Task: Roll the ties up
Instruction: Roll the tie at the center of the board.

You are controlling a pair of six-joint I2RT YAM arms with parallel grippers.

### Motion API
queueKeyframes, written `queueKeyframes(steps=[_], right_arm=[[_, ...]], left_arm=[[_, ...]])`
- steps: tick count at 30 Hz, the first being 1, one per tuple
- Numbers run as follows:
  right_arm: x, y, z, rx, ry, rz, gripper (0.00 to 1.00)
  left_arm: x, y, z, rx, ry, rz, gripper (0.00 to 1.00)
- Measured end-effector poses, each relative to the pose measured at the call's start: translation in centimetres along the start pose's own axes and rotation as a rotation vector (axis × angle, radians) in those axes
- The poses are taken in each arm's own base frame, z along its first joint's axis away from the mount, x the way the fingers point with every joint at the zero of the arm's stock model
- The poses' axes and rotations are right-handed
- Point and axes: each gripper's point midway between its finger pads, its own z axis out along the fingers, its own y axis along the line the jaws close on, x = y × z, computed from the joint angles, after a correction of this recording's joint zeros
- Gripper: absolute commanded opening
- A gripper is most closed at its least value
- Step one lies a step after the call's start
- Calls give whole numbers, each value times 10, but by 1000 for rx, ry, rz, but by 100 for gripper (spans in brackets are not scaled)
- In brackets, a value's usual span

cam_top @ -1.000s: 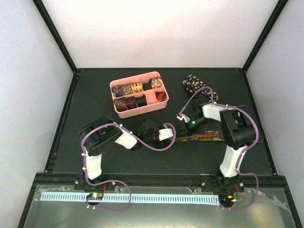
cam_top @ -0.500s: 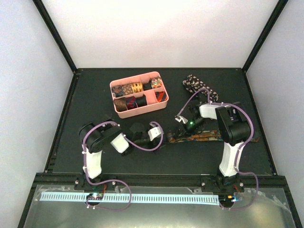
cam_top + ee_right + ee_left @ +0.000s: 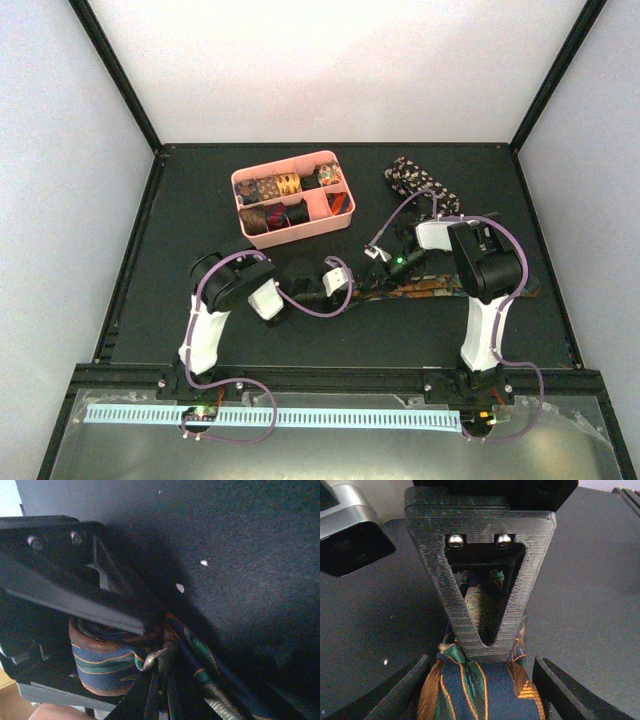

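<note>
Patterned tie (image 3: 430, 290) was found laid flat on the table (image 3: 180, 220) between the two arms, its left end wound into a roll (image 3: 97, 662).

Left gripper (image 3: 481, 666): jaws were set one at each side of the roll, with the fingers (image 3: 402, 692) close against its edges. The roll appeared clamped between them.

Right gripper (image 3: 378, 272): the fingers were seen closed on the flat part of the tie, just beyond the roll.

Speckled tie (image 3: 405, 176) was noted bunched at the far right, apart from the pink tray (image 3: 300, 233).
</note>
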Motion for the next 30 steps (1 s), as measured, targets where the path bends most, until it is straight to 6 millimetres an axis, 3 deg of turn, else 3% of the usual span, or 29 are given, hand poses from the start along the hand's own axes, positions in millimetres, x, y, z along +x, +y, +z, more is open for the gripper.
queueKeyframes(steps=[3, 6, 14, 16, 21, 27, 30], right_arm=[[0, 0, 0, -2, -2, -2, 6], [0, 1, -1, 2, -5, -6, 14], [1, 4, -21, 75, -47, -89, 50], [3, 9, -29, 89, -65, -126, 53], [2, 30, -37, 47, -104, -164, 52], [4, 31, -15, 11, -53, -137, 43], [6, 27, -9, 15, -37, -120, 18]], left_arm=[[2, 0, 5, -6, 20, 13, 38], [4, 1, 9, -15, 49, 34, 31], [4, 1, 8, -42, 184, 112, 30], [5, -2, 7, -40, 215, 137, 30], [6, -4, 8, -42, 263, 180, 30], [5, -4, 13, -39, 285, 197, 30], [6, -4, 13, -37, 292, 195, 30]])
